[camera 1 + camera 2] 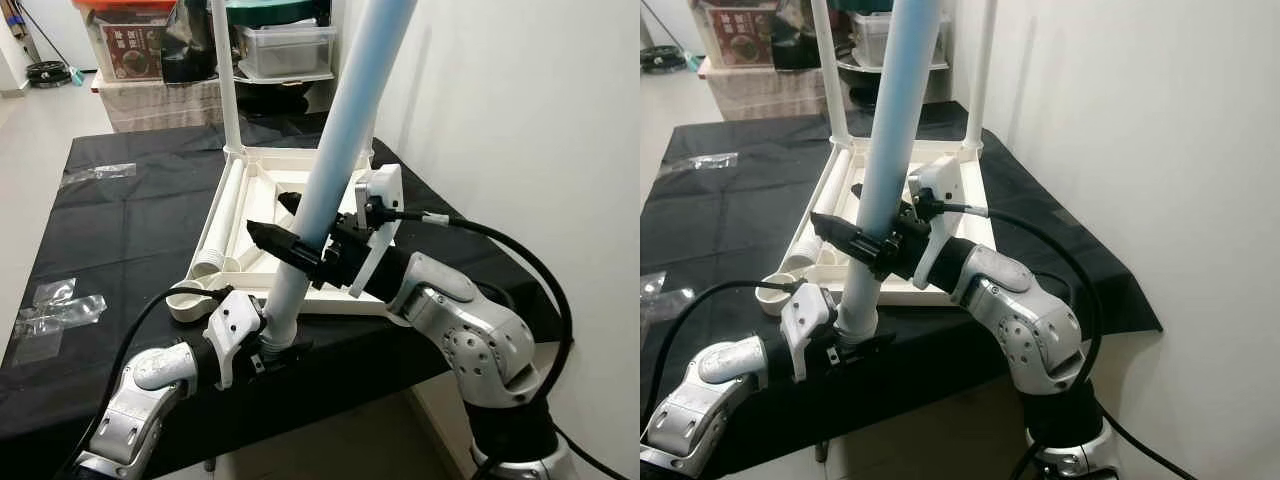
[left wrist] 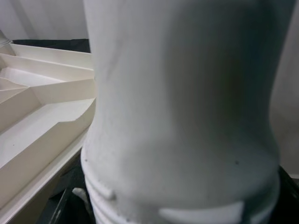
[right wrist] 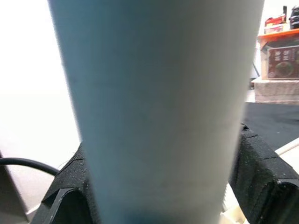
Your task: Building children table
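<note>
A black cloth [image 1: 120, 215] covers the surface, which stands against a plain white wall [image 1: 520, 110]. Behind it, storage boxes [image 1: 285, 48] crowd a shelf, above a pale floor [image 1: 30, 130].

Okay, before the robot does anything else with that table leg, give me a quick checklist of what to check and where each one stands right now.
1. Right gripper shut on the blue leg mid-shaft: ok.
2. Left gripper holding the leg's white threaded end: ok.
3. Leg lined up with a corner socket of the upturned tabletop: not ok, it leans, its lower end off the tabletop's near edge.
4. Two legs already upright in the far corners: ok.
5. Spare leg lying in the tabletop out of the way: ok.
</note>
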Controlling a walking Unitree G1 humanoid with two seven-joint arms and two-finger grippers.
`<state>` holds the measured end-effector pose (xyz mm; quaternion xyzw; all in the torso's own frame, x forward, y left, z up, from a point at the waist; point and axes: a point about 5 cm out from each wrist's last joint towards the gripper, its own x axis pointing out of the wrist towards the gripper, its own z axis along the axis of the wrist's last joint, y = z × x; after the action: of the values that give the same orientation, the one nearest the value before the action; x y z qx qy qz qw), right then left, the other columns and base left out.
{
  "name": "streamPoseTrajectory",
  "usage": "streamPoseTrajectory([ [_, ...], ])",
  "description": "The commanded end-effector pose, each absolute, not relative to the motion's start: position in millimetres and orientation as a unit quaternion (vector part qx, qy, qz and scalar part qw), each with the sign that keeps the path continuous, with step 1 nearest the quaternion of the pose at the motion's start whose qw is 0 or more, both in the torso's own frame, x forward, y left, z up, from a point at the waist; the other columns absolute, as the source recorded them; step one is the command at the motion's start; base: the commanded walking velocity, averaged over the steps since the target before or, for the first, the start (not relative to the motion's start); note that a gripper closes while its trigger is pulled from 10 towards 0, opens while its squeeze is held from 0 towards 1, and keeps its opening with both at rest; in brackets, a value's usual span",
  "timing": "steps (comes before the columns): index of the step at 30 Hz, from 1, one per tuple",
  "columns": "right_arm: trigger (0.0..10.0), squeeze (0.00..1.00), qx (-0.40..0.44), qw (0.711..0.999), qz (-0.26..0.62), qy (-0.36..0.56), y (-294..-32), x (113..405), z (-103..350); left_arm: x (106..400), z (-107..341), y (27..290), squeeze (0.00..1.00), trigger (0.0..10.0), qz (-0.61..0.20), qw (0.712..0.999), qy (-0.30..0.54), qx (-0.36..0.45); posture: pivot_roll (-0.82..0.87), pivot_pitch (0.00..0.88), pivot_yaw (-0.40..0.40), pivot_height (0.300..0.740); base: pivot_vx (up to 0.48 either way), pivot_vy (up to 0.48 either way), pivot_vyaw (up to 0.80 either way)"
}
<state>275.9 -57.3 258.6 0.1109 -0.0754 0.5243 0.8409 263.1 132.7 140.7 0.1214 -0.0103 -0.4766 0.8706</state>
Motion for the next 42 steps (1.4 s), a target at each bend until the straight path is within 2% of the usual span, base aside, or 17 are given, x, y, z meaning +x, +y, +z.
streamPoseTrajectory([
  [1,10.0,0.00,0.115,0.832,0.539,-0.072,-54.3,270.8,258.8,261.7,141.7,132.7,0.00,10.0,-0.479,0.867,-0.014,0.133,0.01,0.000,-0.058,0.740,0.000,0.000,0.00],
  [2,7.7,0.00,0.120,0.829,0.542,-0.070,-53.4,269.6,258.7,262.9,141.3,131.6,0.00,10.0,-0.479,0.867,-0.015,0.133,0.01,0.000,-0.058,0.740,0.000,0.000,0.00],
  [3,7.7,0.00,0.120,0.829,0.542,-0.070,-53.4,269.6,258.7,262.9,141.3,131.6,0.00,10.0,-0.479,0.867,-0.015,0.133,0.01,0.000,-0.058,0.740,0.000,0.000,0.00],
  [4,5.5,0.00,0.123,0.827,0.544,-0.069,-53.0,269.0,258.7,263.7,141.0,131.0,0.00,10.0,-0.479,0.867,-0.015,0.133,0.01,0.000,-0.058,0.740,0.000,0.000,0.00],
  [5,3.6,0.00,0.124,0.827,0.544,-0.068,-52.6,268.6,258.7,264.2,138.7,130.7,0.00,10.0,-0.480,0.866,-0.013,0.140,0.01,0.000,-0.057,0.740,0.000,0.000,0.00],
  [6,3.6,0.00,0.124,0.827,0.544,-0.068,-52.6,268.6,258.7,264.2,138.7,130.7,0.00,10.0,-0.480,0.866,-0.013,0.140,0.01,0.000,-0.057,0.740,0.000,0.000,0.00],
  [7,0.0,0.00,0.130,0.825,0.546,-0.070,-52.2,267.7,259.2,263.3,136.0,129.6,0.00,10.0,-0.483,0.864,-0.011,0.145,0.00,0.000,-0.053,0.740,0.000,0.000,0.00],
  [17,0.0,0.00,0.150,0.821,0.546,-0.073,-52.8,265.0,261.0,259.7,133.3,127.7,0.00,10.0,-0.488,0.861,-0.009,0.144,0.00,0.000,-0.055,0.740,0.000,0.000,0.00],
  [18,0.0,0.00,0.152,0.821,0.545,-0.073,-52.9,265.2,261.1,259.8,133.7,129.1,0.04,10.0,-0.488,0.861,-0.010,0.144,0.00,0.000,-0.055,0.740,0.000,0.000,0.00],
  [20,0.0,0.00,0.153,0.822,0.544,-0.073,-53.1,265.6,261.2,260.2,134.2,130.3,0.04,10.0,-0.488,0.861,-0.012,0.143,0.00,0.000,-0.055,0.740,0.000,0.000,0.00],
  [21,0.0,0.00,0.154,0.823,0.541,-0.073,-53.4,266.5,261.3,261.4,135.1,131.5,1.00,10.0,-0.484,0.864,-0.014,0.140,0.01,0.000,-0.057,0.740,0.000,0.000,0.00],
  [29,0.0,0.00,0.143,0.850,0.499,-0.085,-66.4,282.3,264.7,263.7,146.0,134.4,1.00,10.0,-0.462,0.880,-0.038,0.101,0.00,0.000,-0.058,0.740,0.000,0.000,0.00],
  [35,0.0,0.00,0.108,0.891,0.431,-0.099,-91.4,306.8,271.6,264.9,151.3,140.7,1.00,10.0,-0.425,0.898,-0.051,0.100,0.00,0.000,-0.056,0.740,0.000,0.000,0.00],
  [38,0.0,0.00,0.050,0.930,0.353,-0.089,-116.8,327.6,269.0,266.9,152.7,151.2,1.00,10.0,-0.369,0.921,-0.058,0.105,0.01,0.000,-0.059,0.740,0.000,0.000,0.00],
  [40,0.0,0.00,0.050,0.930,0.353,-0.089,-116.8,327.6,269.0,266.9,152.7,151.2,1.00,10.0,-0.369,0.921,-0.058,0.105,0.01,0.000,-0.059,0.740,0.000,0.000,0.00],
  [41,0.0,0.00,0.030,0.946,0.314,-0.076,-128.6,335.7,265.6,267.7,153.0,156.6,1.00,10.0,-0.340,0.933,-0.063,0.103,0.01,0.000,-0.060,0.740,0.000,0.000,0.00],
  [42,0.0,0.00,0.007,0.961,0.270,-0.065,-141.2,342.9,262.0,268.4,152.3,161.5,0.42,10.0,-0.311,0.944,-0.064,0.096,0.01,0.000,-0.062,0.740,0.000,0.000,0.00],
])
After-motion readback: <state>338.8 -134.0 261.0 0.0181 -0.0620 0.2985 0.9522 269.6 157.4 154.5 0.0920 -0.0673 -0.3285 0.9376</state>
